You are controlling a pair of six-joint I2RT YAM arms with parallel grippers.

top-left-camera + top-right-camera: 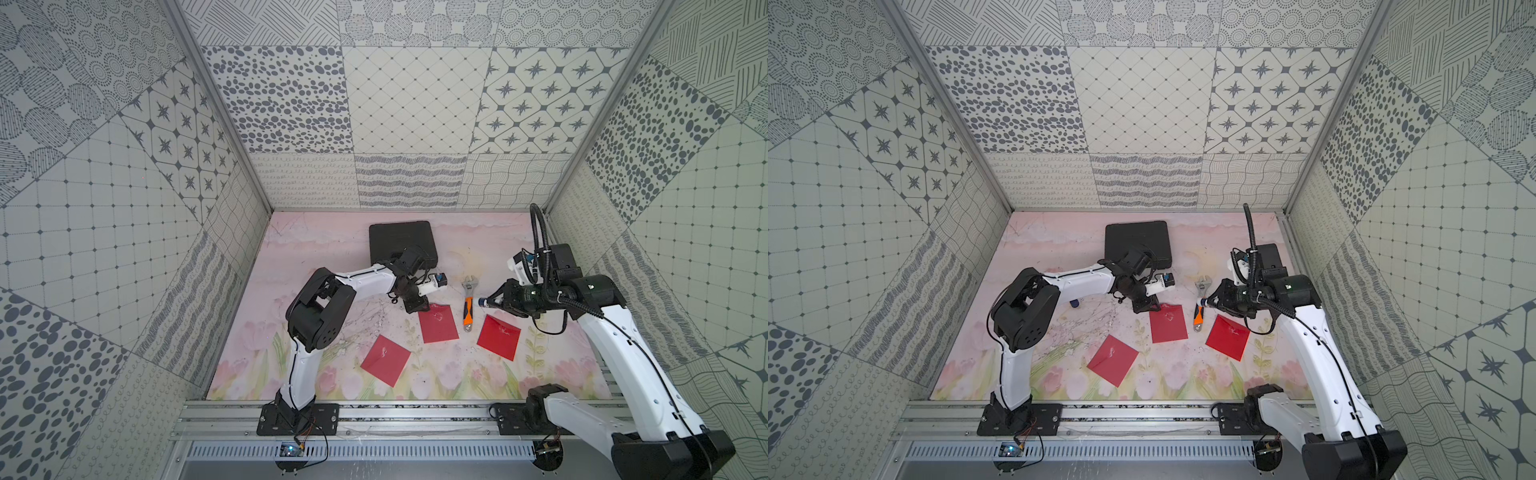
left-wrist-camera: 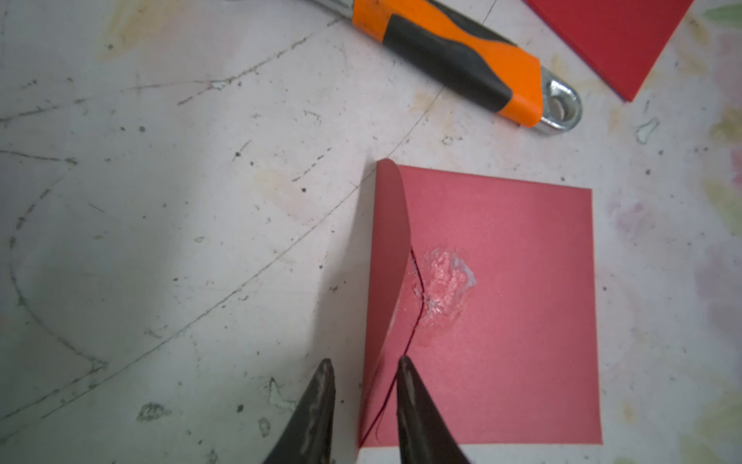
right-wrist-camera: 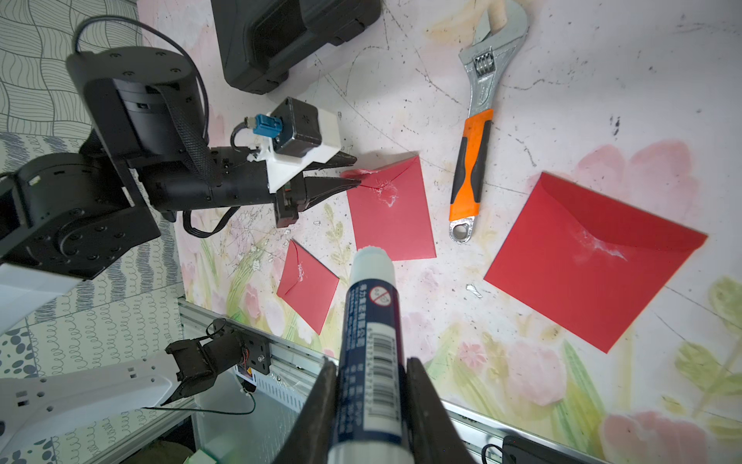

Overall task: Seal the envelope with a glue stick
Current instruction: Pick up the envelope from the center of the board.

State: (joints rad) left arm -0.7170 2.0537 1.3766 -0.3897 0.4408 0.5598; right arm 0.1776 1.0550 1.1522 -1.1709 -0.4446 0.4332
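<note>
The middle red envelope (image 1: 438,326) (image 2: 502,341) lies flat, a whitish glue smear (image 2: 445,281) at its centre. Its flap (image 2: 387,241) stands lifted on edge. My left gripper (image 2: 364,361) (image 1: 419,307) is open, one finger on each side of the flap's lower edge, a gap showing beside the paper. My right gripper (image 3: 371,365) (image 1: 494,301) is shut on the glue stick (image 3: 371,321) (image 1: 1203,302). The stick is held above the mat to the right of that envelope, its bare white tip pointing towards it.
Two more red envelopes lie on the mat, one front left (image 1: 385,360) and one on the right (image 1: 498,336). An orange-and-black wrench (image 1: 468,305) lies between the middle and right ones. A black case (image 1: 401,241) sits at the back. A small dark-blue piece (image 1: 1074,303) lies under the left arm.
</note>
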